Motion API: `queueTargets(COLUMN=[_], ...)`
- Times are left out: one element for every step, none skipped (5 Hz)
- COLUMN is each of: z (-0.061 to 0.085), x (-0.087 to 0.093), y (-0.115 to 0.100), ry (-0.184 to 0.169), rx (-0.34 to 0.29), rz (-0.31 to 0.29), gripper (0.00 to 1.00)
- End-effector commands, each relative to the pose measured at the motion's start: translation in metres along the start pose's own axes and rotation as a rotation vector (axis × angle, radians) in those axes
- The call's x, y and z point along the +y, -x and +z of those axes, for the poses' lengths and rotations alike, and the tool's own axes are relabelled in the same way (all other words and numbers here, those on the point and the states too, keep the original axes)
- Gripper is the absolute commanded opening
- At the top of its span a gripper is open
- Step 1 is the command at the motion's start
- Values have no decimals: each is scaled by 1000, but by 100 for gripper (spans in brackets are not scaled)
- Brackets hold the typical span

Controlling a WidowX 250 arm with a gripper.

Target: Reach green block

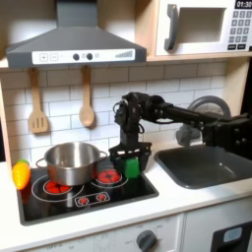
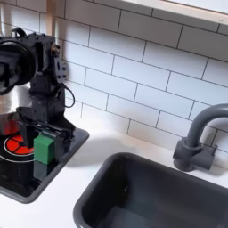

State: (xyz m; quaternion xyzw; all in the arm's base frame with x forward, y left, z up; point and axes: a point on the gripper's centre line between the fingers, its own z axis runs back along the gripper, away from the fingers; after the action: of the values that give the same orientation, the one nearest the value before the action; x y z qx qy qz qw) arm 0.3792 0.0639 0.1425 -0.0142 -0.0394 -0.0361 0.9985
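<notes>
The black arm is reaching down over the toy stove (image 1: pixel 118 197), and its tool (image 1: pixel 131 157) is hanging low above the stove's right-hand side in the first exterior view. The green block (image 1: pixel 132 167) is sitting right at the tool's tip, between the two black fingers (image 2: pixel 59 141); in the second exterior view the block (image 2: pixel 42 148) is lying at the stove's (image 2: pixel 71 142) back right corner, just beside the red burner ring (image 2: pixel 13 145), with the tool (image 2: pixel 46 141) standing directly over it. The jaws are standing apart about as wide as the block, flanking it on both sides; whether they are actually pressing on it I cannot tell. On the first exterior view's left, the steel pot (image 1: pixel 69 159) is resting on the other burner, well apart from the block, and a yellow-orange toy (image 1: pixel 21 174) is lying on the white tabletop (image 1: pixel 187 197) beside the stove.
</notes>
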Motion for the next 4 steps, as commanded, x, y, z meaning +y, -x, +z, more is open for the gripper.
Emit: queueTargets(z=[-9, -8, -6, -6], x=[4, 3, 2, 2], y=[-1, -2, -3, -2], ry=[-3, 4, -5, -3], rx=[20, 18, 11, 13], rz=[1, -9, -15, -15], gripper=[100, 100, 100, 100])
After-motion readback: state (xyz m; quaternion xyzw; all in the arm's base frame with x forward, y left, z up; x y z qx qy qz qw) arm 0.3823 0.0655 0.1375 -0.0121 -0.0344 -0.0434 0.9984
